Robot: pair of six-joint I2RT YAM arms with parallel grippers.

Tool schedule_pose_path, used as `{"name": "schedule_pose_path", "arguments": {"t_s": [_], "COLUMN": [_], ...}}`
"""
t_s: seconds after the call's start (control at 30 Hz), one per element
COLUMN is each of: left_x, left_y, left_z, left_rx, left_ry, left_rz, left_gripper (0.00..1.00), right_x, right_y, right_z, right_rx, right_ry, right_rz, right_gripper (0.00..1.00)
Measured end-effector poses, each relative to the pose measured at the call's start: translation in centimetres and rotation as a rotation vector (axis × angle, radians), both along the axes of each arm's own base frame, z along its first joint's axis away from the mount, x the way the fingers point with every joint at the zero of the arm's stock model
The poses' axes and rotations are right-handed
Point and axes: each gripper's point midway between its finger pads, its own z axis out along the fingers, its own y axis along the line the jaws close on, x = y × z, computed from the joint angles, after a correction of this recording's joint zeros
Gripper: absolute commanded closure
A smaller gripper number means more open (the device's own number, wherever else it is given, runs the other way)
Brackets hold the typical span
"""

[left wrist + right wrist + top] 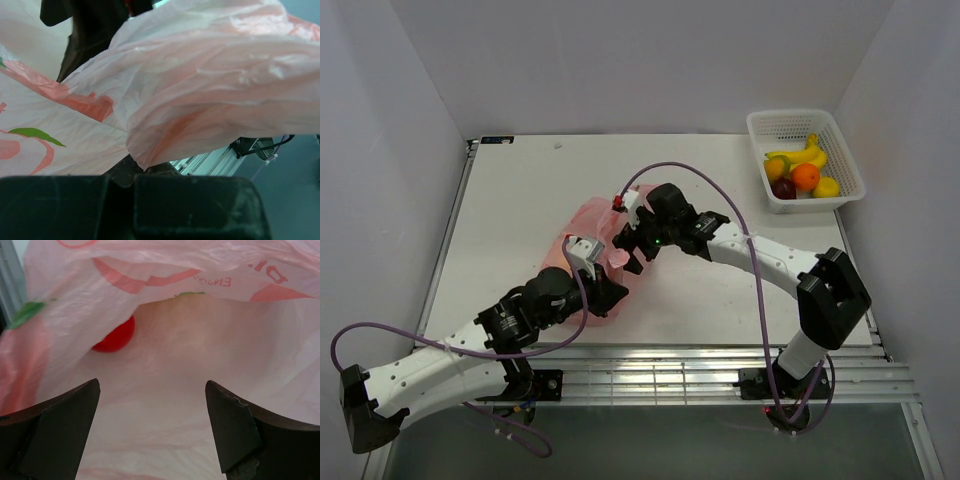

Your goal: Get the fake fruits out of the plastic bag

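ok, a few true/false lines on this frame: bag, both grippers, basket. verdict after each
1. A red fruit lies inside the plastic bag. True.
2. The right gripper is shut on that red fruit. False: its jaws stand open at the bag's mouth, and the fruit lies deeper in, untouched.
3. The white basket at the far right corner of the table holds a banana bunch. True.
4. The left gripper is wide open, clear of the bag. False: its fingers are closed together on a fold of the bag.
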Motion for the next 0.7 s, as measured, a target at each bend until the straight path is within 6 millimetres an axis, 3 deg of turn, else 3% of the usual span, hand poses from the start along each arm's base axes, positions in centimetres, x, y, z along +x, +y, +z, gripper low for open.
{"name": "schedule_pose_path", "arguments": {"t_s": [0.13, 0.3, 0.6, 0.7], "left_x": [-0.1, 0.0, 1.0, 1.5], "left_y": [0.2, 0.3, -0.5, -1.0], "left_z": [-0.2, 0.7, 5.1, 5.6], "left_rx": [0.009, 0.002, -0.029, -0.014], "left_ry": [0.005, -0.005, -0.1, -0.121], "left_rz": [0.002, 0.009, 0.002, -0.004], "left_gripper": [1.0, 1.0, 1.0, 1.0], "right_x": [0.8, 0.1, -4.9, -6.1], "right_y": [0.1, 0.3, 4.3, 4.9], "right_z": [-3.6, -6.0, -5.8, -5.7], "right_rx": [-0.087, -0.129, -0.012, 0.038], "right_ry": [0.015, 0.031, 0.051, 0.084], "right_rz": [-0.013, -0.004, 0.16, 0.2], "right_gripper": [0.07, 0.07, 0.09, 0.1]}}
